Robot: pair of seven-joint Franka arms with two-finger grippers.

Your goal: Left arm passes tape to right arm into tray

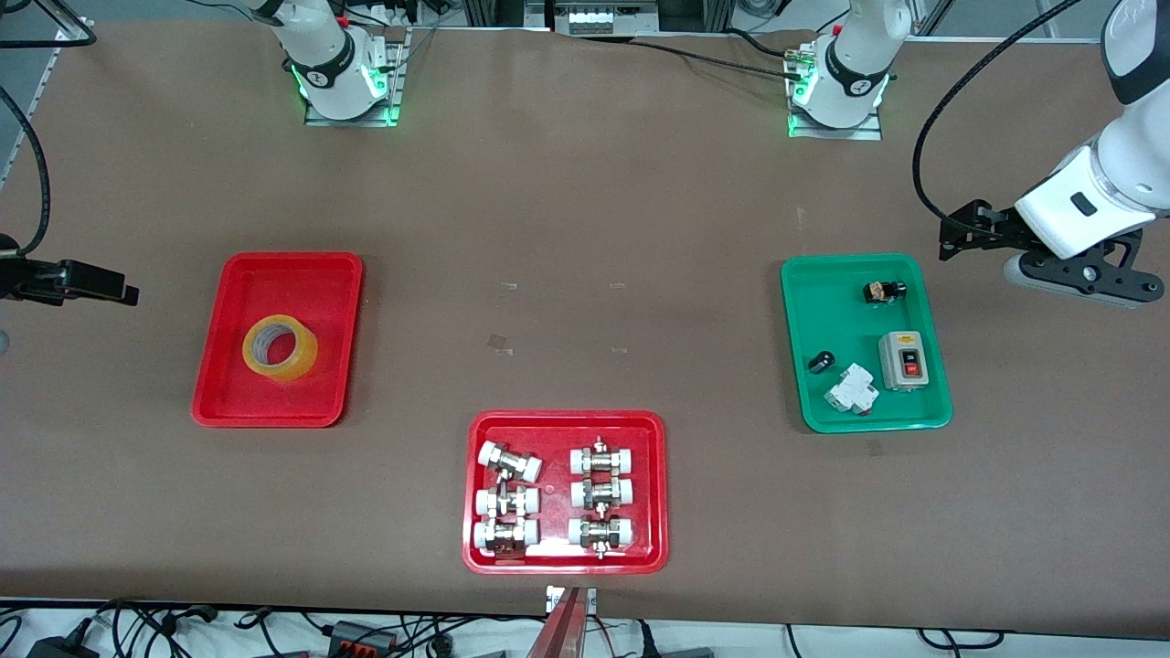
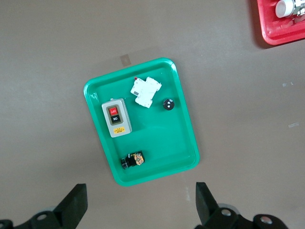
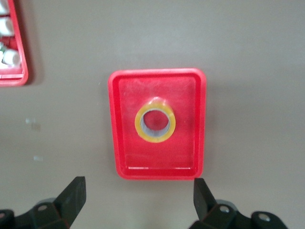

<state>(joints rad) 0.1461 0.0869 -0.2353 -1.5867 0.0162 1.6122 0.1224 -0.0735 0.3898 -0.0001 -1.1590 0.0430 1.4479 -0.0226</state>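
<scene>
A roll of yellow packing tape (image 1: 280,348) lies flat inside the plain red tray (image 1: 234,311) toward the right arm's end of the bench (image 1: 585,210), so the delivery looks complete. Left end effector (image 2: 138,202) hangs wide and empty above the green tray (image 1: 813,283); right end effector (image 3: 137,198) hangs wide and empty above the tape's tray.
</scene>
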